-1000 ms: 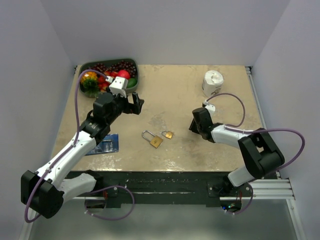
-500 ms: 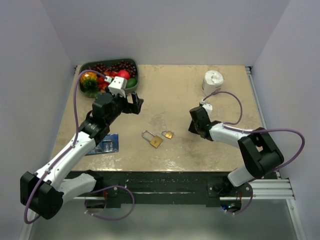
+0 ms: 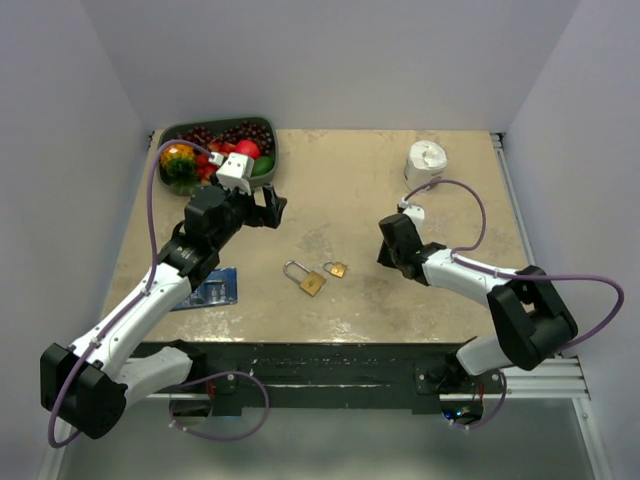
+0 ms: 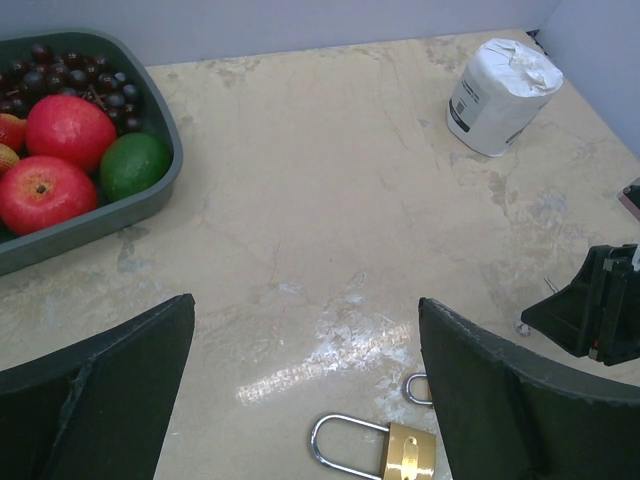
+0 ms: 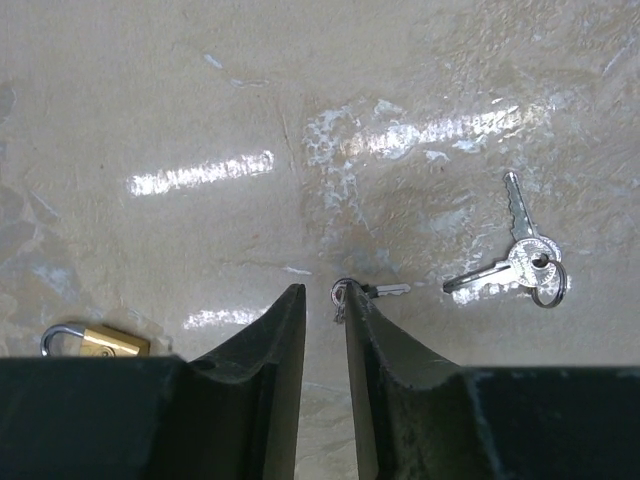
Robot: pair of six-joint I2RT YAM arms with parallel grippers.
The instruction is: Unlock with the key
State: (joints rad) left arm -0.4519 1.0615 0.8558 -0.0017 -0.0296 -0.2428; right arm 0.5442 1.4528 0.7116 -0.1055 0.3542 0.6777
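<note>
Key (image 5: pixel 378 290) lies flat on the tabletop (image 5: pixel 200 100), touching one tip of the right fingers (image 5: pixel 265 370), which stand narrowly apart, gripping nothing, the right arm (image 3: pixel 452 272) reaching low toward centre, while the raised left fingers (image 4: pixel 100 380) gape wide, empty.

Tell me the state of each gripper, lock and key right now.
Left gripper: open wide, empty.
Right gripper: narrow gap, empty.
Tiny silvery metal key: lying flat beside right gripper, ungripped.
Larger brass padlock: shackle closed, lying flat.
Smaller brass padlock: lying flat, shackle unclear.
Two silvery keys on ring: lying loose.
</note>
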